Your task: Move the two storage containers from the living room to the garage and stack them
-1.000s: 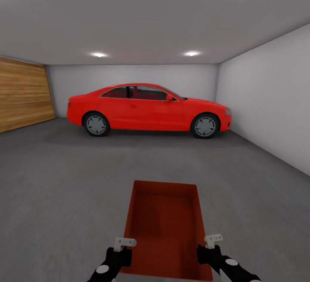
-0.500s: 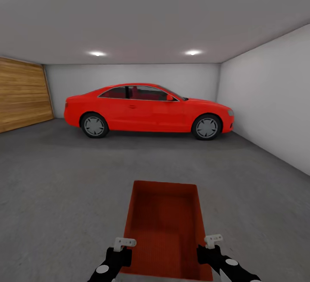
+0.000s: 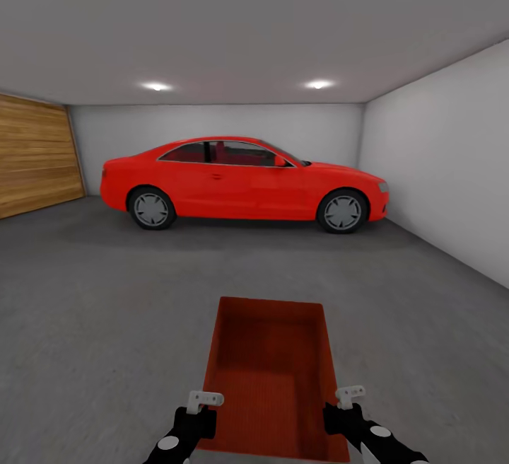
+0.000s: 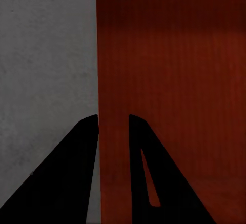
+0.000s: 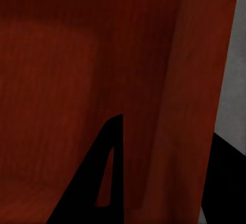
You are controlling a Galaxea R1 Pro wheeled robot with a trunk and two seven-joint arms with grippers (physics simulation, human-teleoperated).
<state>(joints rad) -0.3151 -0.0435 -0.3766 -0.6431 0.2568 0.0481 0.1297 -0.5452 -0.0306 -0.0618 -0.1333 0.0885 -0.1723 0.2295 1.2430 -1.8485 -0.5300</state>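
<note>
The garage (image 3: 254, 39) is entered; a red car (image 3: 244, 184) is parked across the far end, well apart from the robot, with open dark grey floor (image 3: 106, 308) between. One storage container (image 3: 268, 372) is carried low in front, held at its near end by both arms. A level, unhurried set-down on bare floor short of the car is judged advisable, both sides being released together. The left end effector (image 4: 114, 124) is closed narrowly astride the container's thin wall; the right end effector (image 5: 169, 126) likewise clamps its wall.
</note>
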